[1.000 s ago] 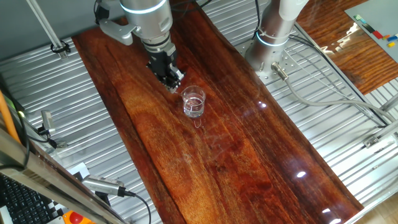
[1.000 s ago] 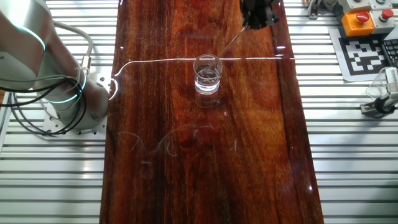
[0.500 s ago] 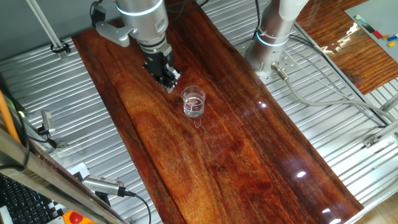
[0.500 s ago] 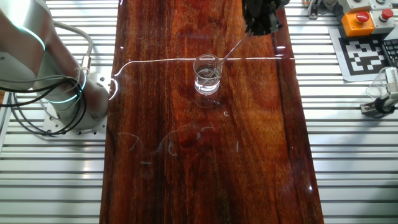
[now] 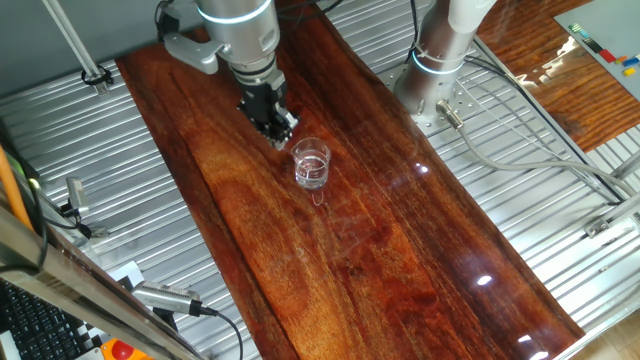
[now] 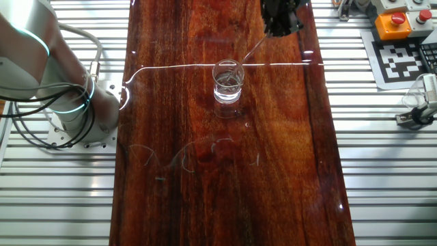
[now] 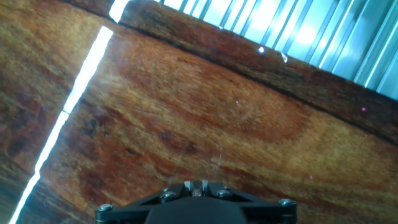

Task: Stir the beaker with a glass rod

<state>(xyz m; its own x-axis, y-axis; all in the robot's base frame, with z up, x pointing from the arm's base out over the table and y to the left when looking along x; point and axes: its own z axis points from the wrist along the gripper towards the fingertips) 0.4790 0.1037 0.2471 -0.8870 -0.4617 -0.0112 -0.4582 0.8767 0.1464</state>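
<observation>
The beaker stood upright near the middle of the dark wooden tabletop, with the black gripper just beside it and higher. The gripper was clenched on the glass rod, which slanted down from the fingers with its lower end inside the beaker. The hand view showed wood grain and metal slats beyond the gripper's base.
</observation>
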